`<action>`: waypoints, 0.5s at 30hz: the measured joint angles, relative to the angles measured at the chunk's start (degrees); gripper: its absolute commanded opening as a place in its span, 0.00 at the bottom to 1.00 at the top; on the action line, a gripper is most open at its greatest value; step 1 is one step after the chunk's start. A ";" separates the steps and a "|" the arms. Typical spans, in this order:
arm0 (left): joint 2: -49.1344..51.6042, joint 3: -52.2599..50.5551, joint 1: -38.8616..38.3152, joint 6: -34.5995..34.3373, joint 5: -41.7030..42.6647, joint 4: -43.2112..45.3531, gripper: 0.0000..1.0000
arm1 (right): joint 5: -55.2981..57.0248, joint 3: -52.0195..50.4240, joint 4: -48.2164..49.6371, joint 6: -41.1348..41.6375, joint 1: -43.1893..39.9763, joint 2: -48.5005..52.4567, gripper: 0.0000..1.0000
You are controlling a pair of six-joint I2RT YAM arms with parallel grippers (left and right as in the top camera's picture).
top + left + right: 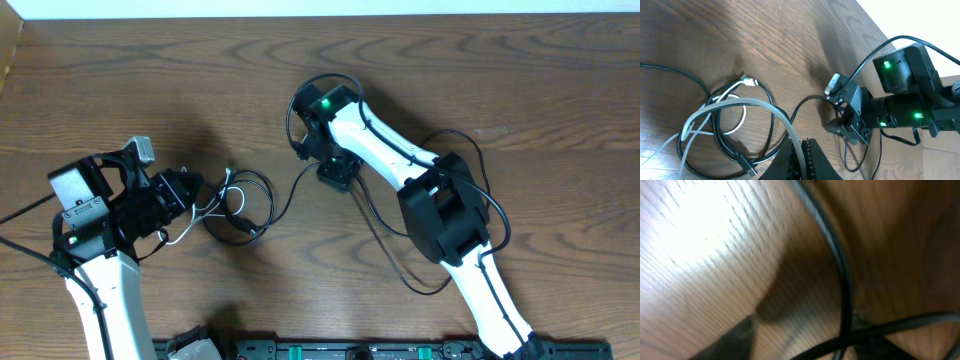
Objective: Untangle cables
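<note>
Cables (235,208) found knotted in loose coil on surface (450,70), left of centre. White cable (747,102) pinched in closed left gripper (800,147). Right gripper (335,178) placed at black cable (810,98); its width cannot be told. Separation judged barely begun; loops left crossed.

it looked like a robotics lab bench: two white-and-black robot arms, left arm (105,290) and right arm (450,215), sat on a wood-grain tabletop (150,80), a green status light (325,102) glowed, and a black equipment rail (380,350) lined the front edge.
</note>
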 measured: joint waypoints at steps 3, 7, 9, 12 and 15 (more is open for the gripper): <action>0.02 0.00 0.00 0.02 0.00 0.02 0.08 | 0.11 -0.59 -1.03 0.87 0.00 -0.17 0.09; 0.02 0.00 0.00 0.04 0.00 0.00 0.22 | -0.44 -0.90 -2.54 2.56 0.00 -0.17 0.01; 0.02 0.00 0.00 0.20 0.04 0.00 0.37 | -0.81 -0.96 -3.06 3.06 0.04 -0.17 0.01; 0.02 0.00 0.00 1.01 0.20 -0.28 0.48 | -1.49 -0.42 -4.92 4.66 0.09 -0.04 0.01; 0.02 0.00 0.00 0.90 0.17 -0.90 0.54 | -2.10 2.21 -7.82 5.55 0.22 0.70 0.01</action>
